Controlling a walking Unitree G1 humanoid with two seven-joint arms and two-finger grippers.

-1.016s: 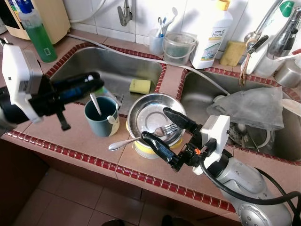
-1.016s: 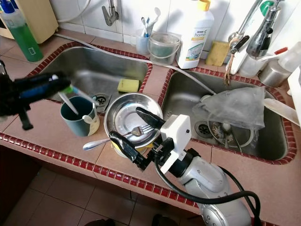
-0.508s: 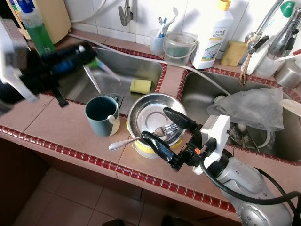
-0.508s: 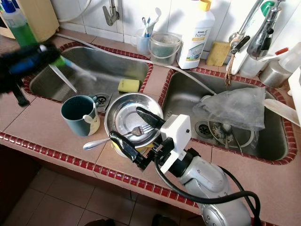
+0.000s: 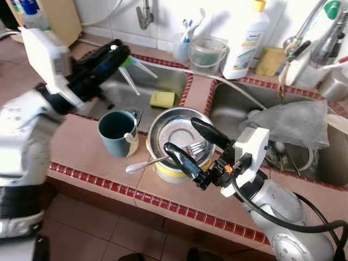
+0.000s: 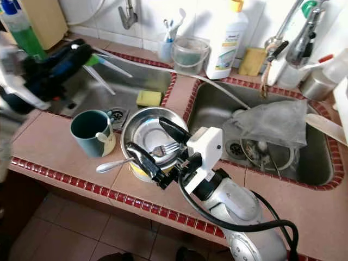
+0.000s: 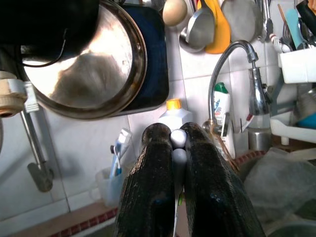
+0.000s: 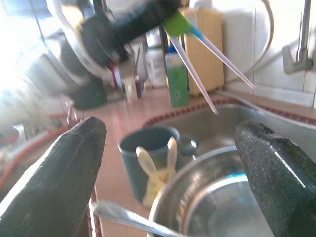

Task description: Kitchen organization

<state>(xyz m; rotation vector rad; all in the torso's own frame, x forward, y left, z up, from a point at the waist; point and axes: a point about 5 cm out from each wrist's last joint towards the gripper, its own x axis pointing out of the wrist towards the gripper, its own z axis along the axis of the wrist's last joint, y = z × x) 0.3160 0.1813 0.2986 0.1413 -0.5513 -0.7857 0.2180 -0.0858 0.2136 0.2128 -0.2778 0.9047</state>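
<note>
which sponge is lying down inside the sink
The yellow sponge on the left basin's floor; the other sponge stands on the ledge by the white bottle.

Head eyes overlook sink [image 5: 136, 81]; wrists close, perhaps.

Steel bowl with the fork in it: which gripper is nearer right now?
Right. The right gripper hangs open right at the steel bowl, one finger over its rim. The left gripper is raised above the left sink basin, shut on two utensils.
</note>
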